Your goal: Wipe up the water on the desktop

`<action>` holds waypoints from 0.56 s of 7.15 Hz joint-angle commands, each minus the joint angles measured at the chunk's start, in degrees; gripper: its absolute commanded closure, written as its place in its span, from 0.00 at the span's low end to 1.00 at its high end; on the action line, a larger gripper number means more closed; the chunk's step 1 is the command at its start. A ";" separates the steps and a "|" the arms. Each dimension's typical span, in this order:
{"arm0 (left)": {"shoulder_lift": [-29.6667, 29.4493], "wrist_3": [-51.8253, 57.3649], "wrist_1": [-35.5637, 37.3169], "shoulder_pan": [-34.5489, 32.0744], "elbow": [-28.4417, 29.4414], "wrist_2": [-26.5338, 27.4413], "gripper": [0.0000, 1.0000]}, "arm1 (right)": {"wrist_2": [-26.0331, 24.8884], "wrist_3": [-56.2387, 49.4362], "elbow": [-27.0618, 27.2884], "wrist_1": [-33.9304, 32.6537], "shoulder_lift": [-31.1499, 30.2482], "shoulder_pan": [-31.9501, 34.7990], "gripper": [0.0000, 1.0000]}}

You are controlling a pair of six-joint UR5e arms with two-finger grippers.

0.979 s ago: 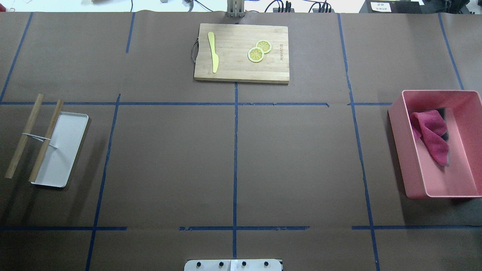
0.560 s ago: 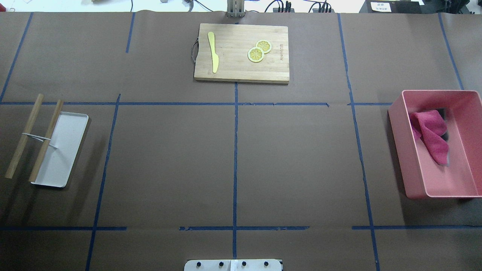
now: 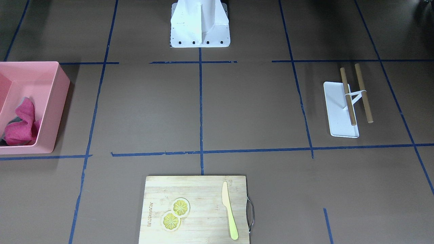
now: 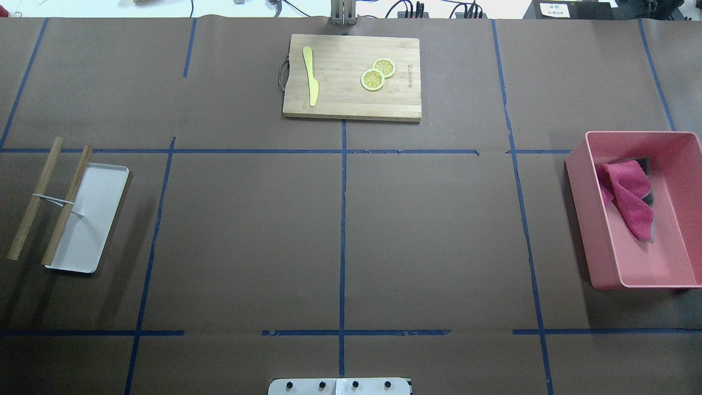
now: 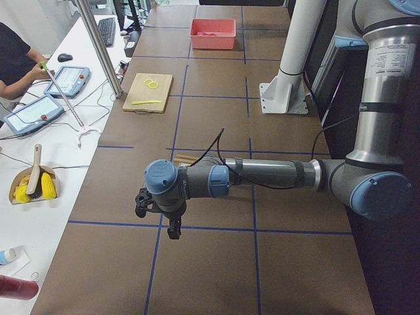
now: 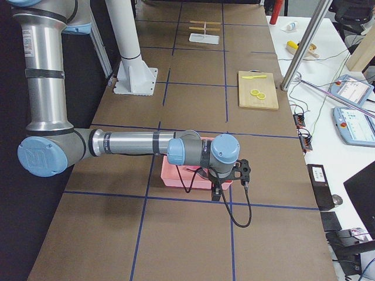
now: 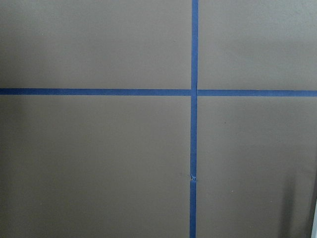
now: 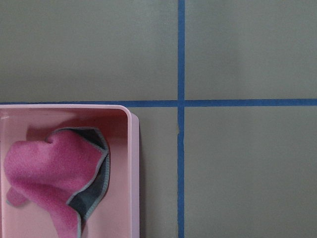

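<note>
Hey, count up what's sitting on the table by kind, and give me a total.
Cutting board: 1
Knife: 1
Lemon slices: 2
Bin: 1
Cloth: 1
Tray: 1
Wooden rods: 2
Total: 9

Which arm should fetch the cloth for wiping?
Right. The right arm hangs at the pink bin, and its wrist camera sees the pink cloth inside. The left arm is at the table's opposite end, viewing only bare desktop.
</note>
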 commanded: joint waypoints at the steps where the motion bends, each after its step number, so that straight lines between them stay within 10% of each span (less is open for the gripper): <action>1: -0.08 -0.02 -0.01 0.08 0.16 0.03 0.00 | 0.06 -0.02 -0.16 1.97 -1.08 1.00 0.00; 4: -0.17 -0.02 -0.10 0.08 0.33 0.03 0.00 | -0.12 0.06 -0.33 2.61 -1.61 1.27 0.00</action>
